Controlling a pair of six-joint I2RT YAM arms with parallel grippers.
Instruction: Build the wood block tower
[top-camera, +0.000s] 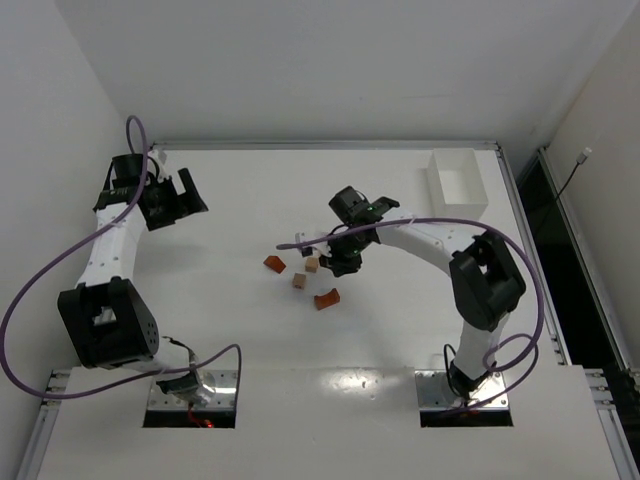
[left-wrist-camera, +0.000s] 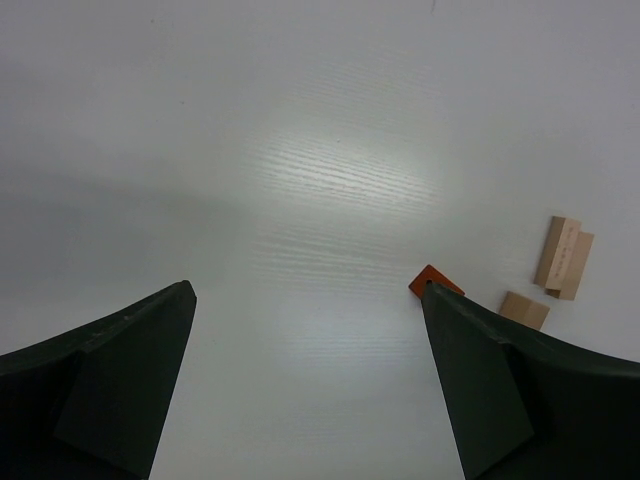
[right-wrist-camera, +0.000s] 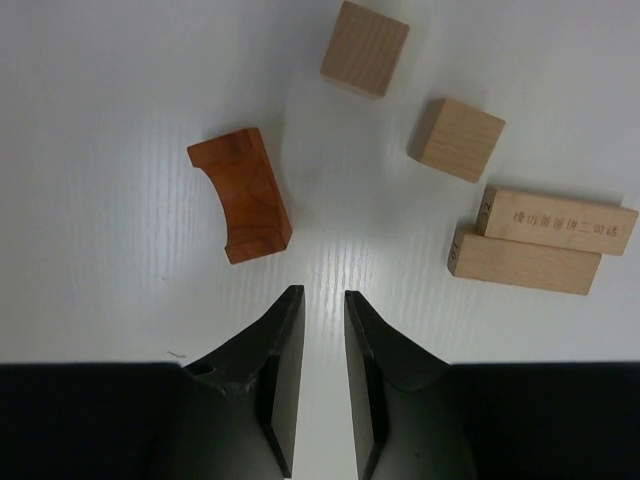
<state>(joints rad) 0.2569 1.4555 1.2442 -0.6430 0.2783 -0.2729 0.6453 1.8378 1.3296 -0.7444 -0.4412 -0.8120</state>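
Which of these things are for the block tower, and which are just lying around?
For the tower: orange arch, tan cube, second tan cube, pair of tan bars, other orange block.
Just lying about: white box.

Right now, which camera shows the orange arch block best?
Right wrist view: the orange arch block lies large, its curve clear. Top external shows it tiny; left wrist shows only an orange corner, shape unclear.
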